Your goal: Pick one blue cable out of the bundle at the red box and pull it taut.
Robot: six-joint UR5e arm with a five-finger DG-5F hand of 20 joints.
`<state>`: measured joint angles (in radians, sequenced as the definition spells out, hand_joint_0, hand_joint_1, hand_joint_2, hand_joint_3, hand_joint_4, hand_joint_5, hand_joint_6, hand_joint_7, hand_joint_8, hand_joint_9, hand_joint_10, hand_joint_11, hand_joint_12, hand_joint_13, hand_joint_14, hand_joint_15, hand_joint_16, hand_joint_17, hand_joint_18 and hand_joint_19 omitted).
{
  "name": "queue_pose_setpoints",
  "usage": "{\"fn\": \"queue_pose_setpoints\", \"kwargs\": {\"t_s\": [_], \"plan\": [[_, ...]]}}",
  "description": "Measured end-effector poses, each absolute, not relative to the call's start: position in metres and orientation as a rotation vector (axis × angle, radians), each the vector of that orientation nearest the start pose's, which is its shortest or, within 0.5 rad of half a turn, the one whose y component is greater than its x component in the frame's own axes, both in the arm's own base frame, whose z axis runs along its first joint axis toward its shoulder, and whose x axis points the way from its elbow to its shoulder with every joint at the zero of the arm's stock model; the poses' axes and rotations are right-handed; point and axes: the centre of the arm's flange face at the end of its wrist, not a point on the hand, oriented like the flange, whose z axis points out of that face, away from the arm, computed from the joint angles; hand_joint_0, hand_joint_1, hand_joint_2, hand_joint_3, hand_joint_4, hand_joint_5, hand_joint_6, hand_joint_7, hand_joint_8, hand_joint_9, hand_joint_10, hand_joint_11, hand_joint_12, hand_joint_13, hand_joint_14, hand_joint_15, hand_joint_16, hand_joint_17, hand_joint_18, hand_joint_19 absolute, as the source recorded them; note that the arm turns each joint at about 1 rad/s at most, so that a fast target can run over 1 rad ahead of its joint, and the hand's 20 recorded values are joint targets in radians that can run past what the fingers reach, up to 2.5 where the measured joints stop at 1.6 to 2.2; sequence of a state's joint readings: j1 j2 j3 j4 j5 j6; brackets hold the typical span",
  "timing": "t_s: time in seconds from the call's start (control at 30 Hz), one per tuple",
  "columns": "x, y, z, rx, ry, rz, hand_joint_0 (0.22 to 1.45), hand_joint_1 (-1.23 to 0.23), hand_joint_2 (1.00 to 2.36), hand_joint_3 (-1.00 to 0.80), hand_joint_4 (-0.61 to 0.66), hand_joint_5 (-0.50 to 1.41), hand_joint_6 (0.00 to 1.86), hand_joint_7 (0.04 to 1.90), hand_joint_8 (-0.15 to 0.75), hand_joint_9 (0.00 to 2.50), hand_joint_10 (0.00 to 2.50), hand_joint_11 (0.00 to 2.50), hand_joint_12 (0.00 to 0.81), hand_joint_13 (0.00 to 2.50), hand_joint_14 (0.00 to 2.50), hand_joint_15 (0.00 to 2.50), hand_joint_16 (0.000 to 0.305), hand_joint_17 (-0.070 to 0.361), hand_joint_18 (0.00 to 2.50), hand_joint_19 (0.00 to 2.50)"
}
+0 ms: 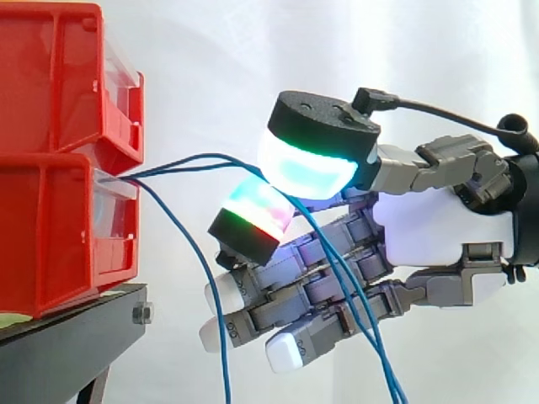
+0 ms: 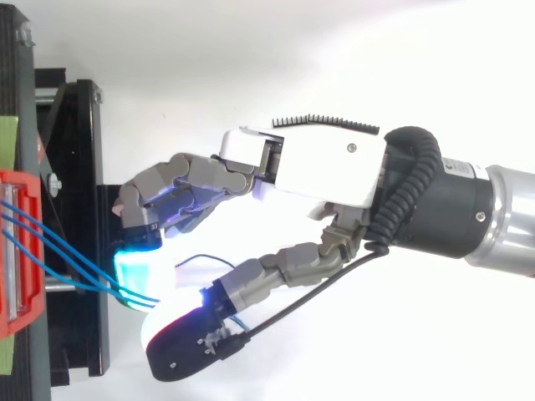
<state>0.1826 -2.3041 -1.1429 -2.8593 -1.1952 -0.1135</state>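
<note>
Thin blue cables [image 1: 189,160] come out of the lower red box [image 1: 50,227] at its front opening. Two strands run right, slightly slack, into my hand [image 1: 438,227], where a cyan-green glowing pad [image 1: 307,168] and a red-green glowing pad [image 1: 253,210] close on them. Beyond the pinch the strands drop down across the other fingers. A third blue strand [image 1: 202,269] hangs free from the box. From above, the cables [image 2: 67,255] fan from the red box [image 2: 17,251] to the pinch under my hand [image 2: 326,167].
A second red bin [image 1: 50,76] sits stacked on the lower one. Both rest on a black stand [image 1: 67,337] at the left, seen from above as a black frame [image 2: 79,167]. A white curtain hangs behind.
</note>
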Motion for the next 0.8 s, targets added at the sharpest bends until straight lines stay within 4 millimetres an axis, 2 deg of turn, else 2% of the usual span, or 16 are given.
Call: {"fn": "queue_pose_setpoints", "kwargs": {"t_s": [0.13, 0.27, 0.37, 0.57, 0.7, 0.8], "plan": [[0.7672, -0.0311, 0.2585, 1.23, 1.145, 0.966, 0.55, -0.71, 1.0, -0.5, 0.14, -0.18, 0.81, 1.21, 0.269, 0.65, 0.01, 0.51, 0.4, 0.46, 0.0, 0.12, 0.055, 0.124, 0.66, 0.38], [0.7672, -0.0311, 0.2585, 1.23, 1.145, 0.966, 0.48, -0.59, 1.0, -0.5, 0.17, -0.17, 0.81, 1.2, 0.304, 0.67, 0.01, 0.5, 0.434, 0.48, 0.0, 0.13, 0.061, 0.137, 0.69, 0.39], [0.7672, -0.0311, 0.2585, 1.23, 1.145, 0.966, 0.48, -0.55, 1.0, -0.5, 0.16, -0.17, 0.8, 1.19, 0.311, 0.69, 0.01, 0.5, 0.438, 0.48, 0.0, 0.14, 0.062, 0.139, 0.69, 0.4], [0.7672, -0.0311, 0.2586, 1.23, 1.145, 0.966, 0.54, -0.67, 1.0, -0.5, 0.16, -0.17, 0.78, 1.28, 0.301, 0.66, 0.01, 0.52, 0.417, 0.46, 0.0, 0.15, 0.057, 0.129, 0.64, 0.42], [0.7672, -0.0312, 0.2586, 1.23, 1.144, 0.965, 0.56, -0.74, 1.0, -0.42, 0.17, -0.19, 0.81, 1.24, 0.311, 0.61, 0.01, 0.52, 0.415, 0.44, 0.0, 0.14, 0.057, 0.128, 0.62, 0.42], [0.7672, -0.0312, 0.2586, 1.23, 1.144, 0.965, 0.55, -0.76, 1.0, -0.47, 0.17, -0.21, 0.82, 1.21, 0.318, 0.59, 0.01, 0.54, 0.417, 0.43, 0.0, 0.15, 0.058, 0.13, 0.62, 0.41]]}}
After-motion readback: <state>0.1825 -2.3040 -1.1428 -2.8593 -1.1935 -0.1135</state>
